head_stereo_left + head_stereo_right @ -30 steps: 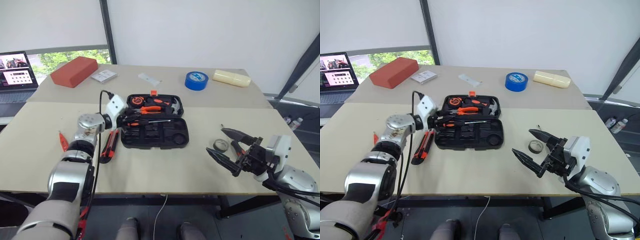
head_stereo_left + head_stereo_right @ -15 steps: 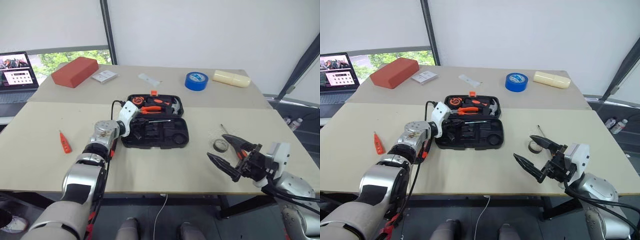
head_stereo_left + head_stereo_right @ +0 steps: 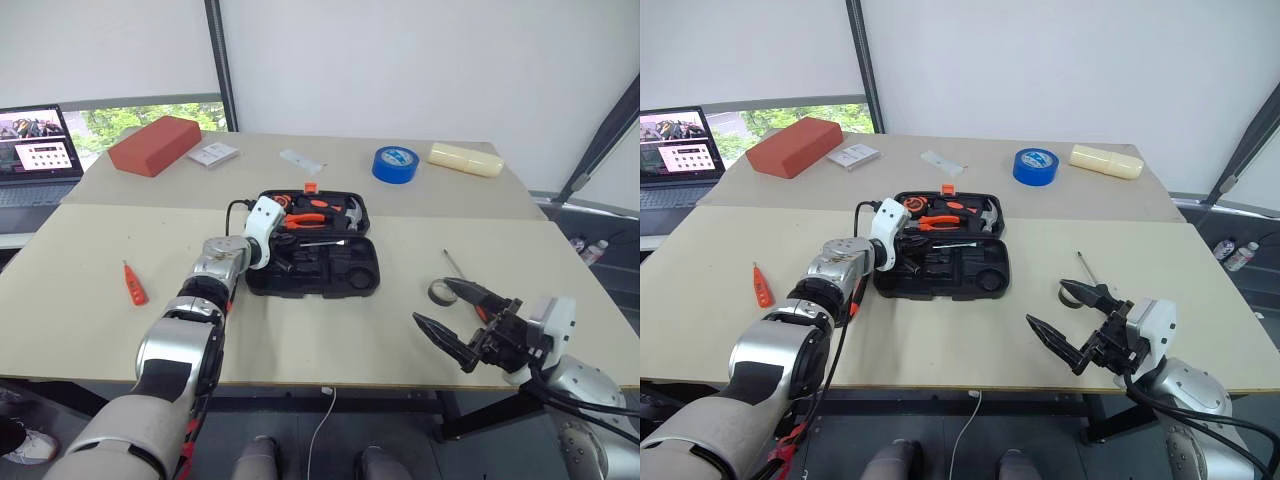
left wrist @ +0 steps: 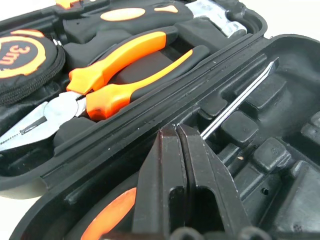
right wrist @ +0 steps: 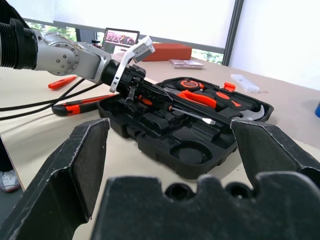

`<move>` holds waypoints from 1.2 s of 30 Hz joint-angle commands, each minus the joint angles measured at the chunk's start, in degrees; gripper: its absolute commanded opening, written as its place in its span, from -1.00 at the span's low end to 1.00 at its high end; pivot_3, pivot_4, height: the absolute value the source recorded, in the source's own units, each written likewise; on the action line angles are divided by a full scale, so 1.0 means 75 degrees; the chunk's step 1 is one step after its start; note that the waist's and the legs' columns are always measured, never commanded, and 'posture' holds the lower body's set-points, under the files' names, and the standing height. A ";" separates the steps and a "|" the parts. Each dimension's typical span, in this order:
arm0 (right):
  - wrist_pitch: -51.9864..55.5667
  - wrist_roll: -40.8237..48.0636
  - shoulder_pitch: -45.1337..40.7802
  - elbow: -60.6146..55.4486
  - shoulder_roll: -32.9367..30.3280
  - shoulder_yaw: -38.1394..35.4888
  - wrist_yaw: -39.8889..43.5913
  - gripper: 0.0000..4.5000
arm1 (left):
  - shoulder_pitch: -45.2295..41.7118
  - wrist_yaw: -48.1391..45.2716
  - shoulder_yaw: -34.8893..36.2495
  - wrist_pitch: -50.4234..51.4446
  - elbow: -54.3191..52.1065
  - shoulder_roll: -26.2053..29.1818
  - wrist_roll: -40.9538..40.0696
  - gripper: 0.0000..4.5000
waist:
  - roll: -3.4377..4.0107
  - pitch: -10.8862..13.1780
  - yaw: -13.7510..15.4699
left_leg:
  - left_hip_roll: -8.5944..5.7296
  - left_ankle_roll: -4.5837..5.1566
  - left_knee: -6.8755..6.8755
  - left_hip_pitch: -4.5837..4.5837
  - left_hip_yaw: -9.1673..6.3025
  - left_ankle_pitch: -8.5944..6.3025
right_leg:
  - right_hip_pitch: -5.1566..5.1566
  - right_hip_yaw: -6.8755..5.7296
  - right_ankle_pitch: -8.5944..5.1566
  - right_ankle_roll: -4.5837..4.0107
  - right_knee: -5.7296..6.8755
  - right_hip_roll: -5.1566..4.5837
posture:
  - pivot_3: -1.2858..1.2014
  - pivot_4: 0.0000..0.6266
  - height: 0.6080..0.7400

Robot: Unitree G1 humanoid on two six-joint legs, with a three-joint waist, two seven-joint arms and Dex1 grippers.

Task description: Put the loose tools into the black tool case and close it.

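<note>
1. Left fingers (image 4: 181,150) are pressed together over the near half of the open black case (image 3: 320,270), at a screwdriver (image 4: 235,100) lying in its slots; whether they pinch it cannot be told.
2. Right fingers (image 3: 455,325) are spread wide, empty, above the worktop's (image 3: 330,330) near edge, beside the small tape roll (image 3: 441,291).
3. The red tester (image 3: 133,285) lies well left of the case.

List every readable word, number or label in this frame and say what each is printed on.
"3m": on the round orange-and-black tape measure in the black tool case, seen in the left wrist view.
Laptop screen: pictures and rows of small marks, too small to read.
White card by the red block: any print is too small to read.
Blue tape roll: no legible text.
</note>
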 commanded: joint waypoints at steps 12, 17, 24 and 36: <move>-0.0113 0.0052 -0.0026 -0.0167 0.0201 -0.0098 -0.0405 1.00 | -0.0075 0.0113 -0.0494 0.0237 0.0333 -0.0338 0.0512 -0.97 | 0.0002 -0.0002 0.0013 | -0.0004 -0.0029 -0.0005 0.0011 0.0001 -0.0018 | 0.0007 0.0002 -0.0006 0.0003 -0.0001 -0.0004 | 0.03 -0.52 1.00; -0.0133 -0.0019 0.0035 -0.0238 0.0274 -0.0317 -0.0816 1.00 | 0.0279 -0.0423 0.0211 -0.0963 -0.0360 -0.0012 -0.0263 -0.86 | 0.0002 -0.0002 0.0013 | -0.0009 -0.0030 -0.0008 0.0011 0.0001 -0.0019 | 0.0007 0.0002 -0.0008 0.0005 -0.0002 -0.0009 | 0.03 -0.52 1.00; 0.0059 0.0284 0.0521 -0.0345 -0.0056 -0.1037 -0.0913 1.00 | 0.2007 -0.3084 0.1675 -0.2001 -0.3445 0.1122 -0.2591 0.15 | 0.0002 0.0000 -0.0125 | -0.0003 0.0001 -0.0048 -0.0007 0.0003 0.0001 | -0.0027 0.0004 0.0009 -0.0062 0.0000 -0.0004 | 0.03 -0.52 1.00; 0.0453 -0.0557 0.2165 0.0775 -0.0297 -0.2377 -0.1603 1.00 | 0.7980 -0.4055 0.2316 -0.0187 -0.9674 0.3059 -0.4020 0.98 | 0.0021 -0.0010 -0.0105 | 0.0009 -0.0054 -0.0052 0.0034 0.0026 -0.0040 | -0.0006 0.0003 -0.0045 -0.0128 -0.0004 -0.0030 | 0.03 -0.52 1.00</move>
